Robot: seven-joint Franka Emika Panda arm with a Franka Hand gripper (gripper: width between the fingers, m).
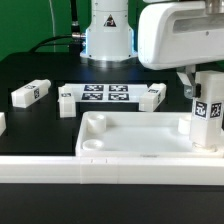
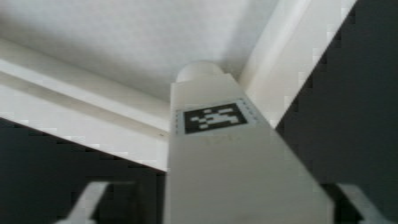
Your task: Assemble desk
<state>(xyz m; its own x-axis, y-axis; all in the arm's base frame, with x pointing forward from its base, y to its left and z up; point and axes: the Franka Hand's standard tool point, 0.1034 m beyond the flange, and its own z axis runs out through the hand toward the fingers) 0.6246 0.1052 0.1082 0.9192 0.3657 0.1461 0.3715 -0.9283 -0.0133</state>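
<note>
The white desk tabletop (image 1: 130, 142) lies rim-up at the front of the black table, with a round socket (image 1: 96, 123) at its corner on the exterior view's left. One tagged leg (image 1: 207, 122) stands upright in the tabletop's corner on the exterior view's right. My gripper (image 1: 204, 98) comes down over that leg's top. In the wrist view the leg (image 2: 222, 150) fills the space between my fingers, with the tabletop (image 2: 125, 40) behind it. The gripper (image 2: 214, 208) is open, and a dark gap shows on each side between finger and leg.
The marker board (image 1: 107, 95) lies behind the tabletop. Loose legs lie beside it: one (image 1: 28, 94) and another (image 1: 66, 101) on the exterior view's left, and one (image 1: 152, 97) on its right. A further white part (image 1: 2, 123) pokes in at the left edge. The robot base (image 1: 107, 35) stands at the back.
</note>
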